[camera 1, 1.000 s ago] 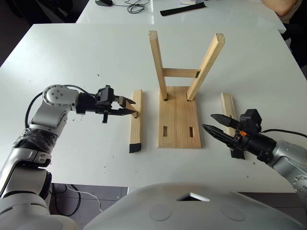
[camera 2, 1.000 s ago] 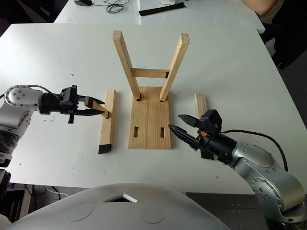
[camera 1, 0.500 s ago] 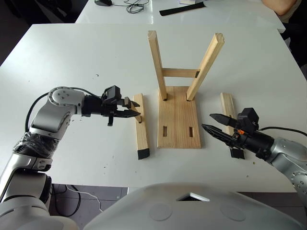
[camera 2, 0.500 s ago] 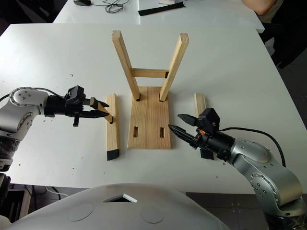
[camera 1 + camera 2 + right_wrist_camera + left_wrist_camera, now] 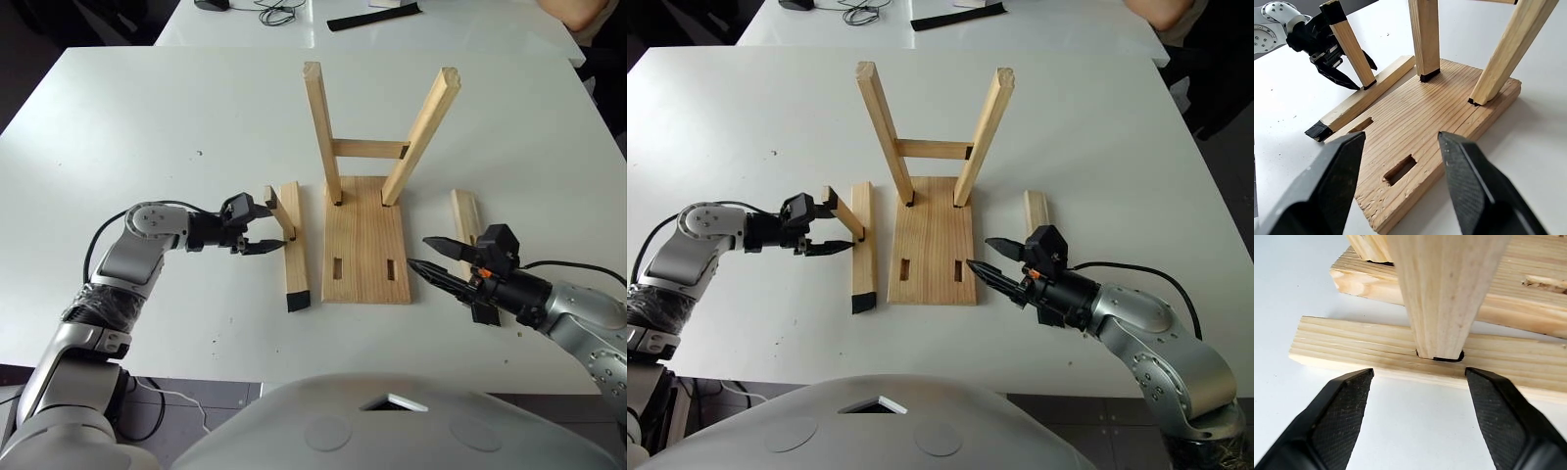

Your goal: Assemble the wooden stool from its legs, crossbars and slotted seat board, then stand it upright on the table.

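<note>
Your slotted pale wooden seat board (image 5: 364, 245) lies flat on the white table (image 5: 147, 117). Two upright wooden legs (image 5: 321, 127) are plugged into its far slots, with a long crossbar (image 5: 369, 149) between them; the two near slots are open. Your left gripper (image 5: 1419, 374) is spread, a finger on each side of a short wooden crossbar (image 5: 1444, 293). That bar stands in the black-tipped leg (image 5: 293, 257) lying just left of the board. Your right gripper (image 5: 417, 251) is spread too and holds nothing, at the board's near right edge, with a loose fourth leg (image 5: 463, 215) beside it. I'd judge you roughly halfway: the second leg pair needs joining and slotting in, then the stool needs turning upright.
</note>
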Robot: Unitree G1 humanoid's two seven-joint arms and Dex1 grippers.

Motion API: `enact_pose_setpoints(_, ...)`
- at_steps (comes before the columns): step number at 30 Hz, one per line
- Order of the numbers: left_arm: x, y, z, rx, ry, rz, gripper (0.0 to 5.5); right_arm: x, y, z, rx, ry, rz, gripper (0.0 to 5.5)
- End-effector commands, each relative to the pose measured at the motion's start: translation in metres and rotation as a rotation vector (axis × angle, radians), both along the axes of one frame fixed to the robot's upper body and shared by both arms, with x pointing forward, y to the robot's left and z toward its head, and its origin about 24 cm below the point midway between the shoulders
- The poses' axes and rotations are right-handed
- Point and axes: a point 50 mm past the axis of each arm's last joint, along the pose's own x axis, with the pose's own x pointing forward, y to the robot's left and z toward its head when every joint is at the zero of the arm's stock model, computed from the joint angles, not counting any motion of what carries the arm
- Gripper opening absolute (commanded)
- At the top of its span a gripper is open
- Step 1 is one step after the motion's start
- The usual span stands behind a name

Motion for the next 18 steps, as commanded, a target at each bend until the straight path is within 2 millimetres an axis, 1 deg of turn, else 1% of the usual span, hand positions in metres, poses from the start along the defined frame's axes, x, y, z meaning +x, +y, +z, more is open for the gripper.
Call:
enact_pose_setpoints(1, -0.01, 0.013, 0.009, -0.05, 0.022, 0.055, 3.46, 0.0, -0.004, 0.001, -0.023, -0.009, -0.01, 2.72)
enact_pose_setpoints(3, -0.012, 0.019, 0.023, -0.097, -0.04, 0.096, 3.46, -0.002, -0.005, 0.001, -0.025, -0.009, -0.017, 2.72)
enact_pose_setpoints(5, -0.015, 0.023, 0.038, -0.153, -0.093, 0.09, 3.46, -0.004, -0.007, 0.001, -0.026, -0.01, -0.03, 2.72)
enact_pose_setpoints(7, -0.015, 0.025, 0.058, -0.235, -0.076, 0.098, 3.46, -0.006, -0.009, 0.001, -0.027, -0.011, -0.046, 2.72)
enact_pose_setpoints(10, -0.012, 0.024, 0.089, -0.42, -0.022, 0.096, 2.97, -0.008, -0.009, 0.0, -0.028, -0.014, -0.054, 2.72)
enact_pose_setpoints(13, -0.008, 0.01, 0.112, -0.549, -0.011, 0.095, 2.54, -0.005, -0.01, 0.001, -0.03, -0.02, -0.048, 2.72)
enact_pose_setpoints(15, -0.009, -0.003, 0.122, -0.616, -0.007, 0.083, 2.54, -0.002, -0.01, 0.002, -0.032, -0.025, -0.035, 2.72)
enact_pose_setpoints(18, -0.011, -0.018, 0.129, -0.667, -0.006, 0.079, 2.54, 0.001, -0.01, 0.004, -0.034, -0.03, -0.017, 2.72)
